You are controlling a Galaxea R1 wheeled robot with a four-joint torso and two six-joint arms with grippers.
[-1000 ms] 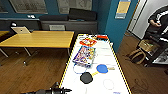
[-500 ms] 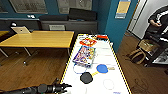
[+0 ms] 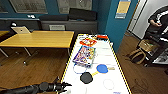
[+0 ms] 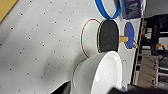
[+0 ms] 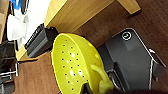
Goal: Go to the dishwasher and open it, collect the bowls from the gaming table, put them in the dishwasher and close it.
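**A:** So, which arm is nearer the work on the long white yellow-edged gaming table (image 3: 110, 65)?

**B:** Clearly the left. In the head view its dark forearm lies along the 9-to-3 line, and the left gripper (image 3: 65, 85) sits just over the table's near left edge. The table's long axis runs from 6 up to 12, so the arm crosses it at a right angle.

**A:** And what is it after?

**B:** A deep round white bowl (image 4: 100, 75) stands on the table, just beside the gripper at about 3 o'clock. In the left wrist view two dark tips stand apart on either side of its near wall. I read that as spread open and not clamped on anything. The bowl stands upright with its mouth up and has no long axis to align with.

**A:** Anything crowding it?

**B:** A flat black round paddle (image 3: 86, 77) lies near, at roughly 2 o'clock from the gripper. Its wooden handle points on to a blue paddle (image 3: 102, 68) further along. Neither touches the bowl as far as I can tell.

**A:** And the right arm?

**B:** It is busy. The right wrist view has a yellow-green perforated plastic bowl (image 5: 72, 65) hanging clear above the brown wooden floor (image 5: 140, 17). The right gripper (image 5: 93, 86) looks clenched on its rim by the small handle. My judgement is that only the left arm is free for the reach, a short push toward 3 o'clock.
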